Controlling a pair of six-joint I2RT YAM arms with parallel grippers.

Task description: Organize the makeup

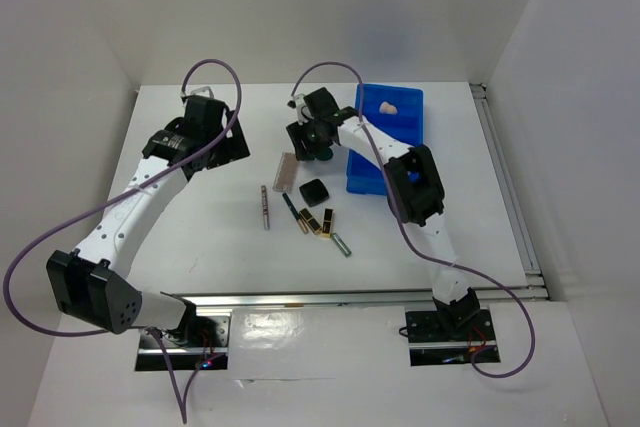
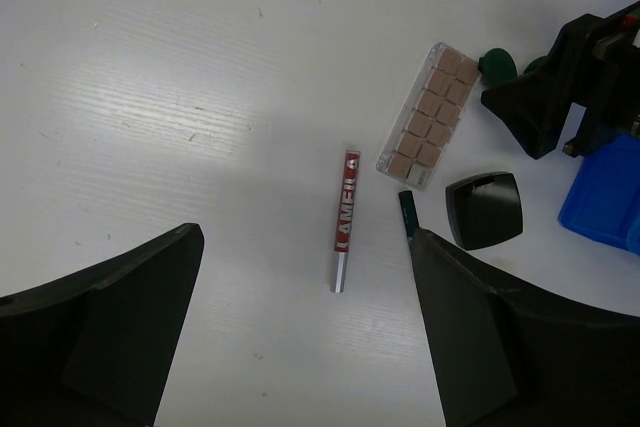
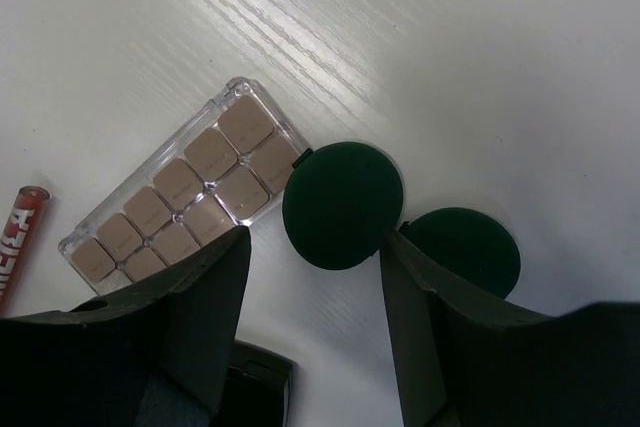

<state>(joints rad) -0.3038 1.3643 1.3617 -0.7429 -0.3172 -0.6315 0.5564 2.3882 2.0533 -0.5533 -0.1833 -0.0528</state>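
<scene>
Sponge (image 1: 390, 105): in the bin (image 1: 362, 175), at its far end.
Pads (image 3: 343, 205): side by side, one just beside the palette (image 3: 180, 199) end.
Compact (image 1: 316, 192): right of the palette, left of the bin.
Pencils (image 1: 266, 207): left of the compact.
Lipsticks (image 1: 309, 220): side by side, before the compact.
Tube (image 1: 342, 244): right of the lipsticks, nearest.

The only writing that can be read is on the slim pencil (image 2: 343, 219) just left of the palette (image 2: 428, 115). In the left wrist view, white capitals run lengthwise along its red band and read "LAMEILA", though the letter before the last A is faint. The metal end below the band carries no readable mark.

In the right wrist view the same pencil (image 3: 17, 235) shows at the frame edge, left of the palette (image 3: 185, 192). Only the last letters can be read there, roughly "EILA". From the top camera the pencil (image 1: 266, 207) is too small for its lettering to be read.
</scene>
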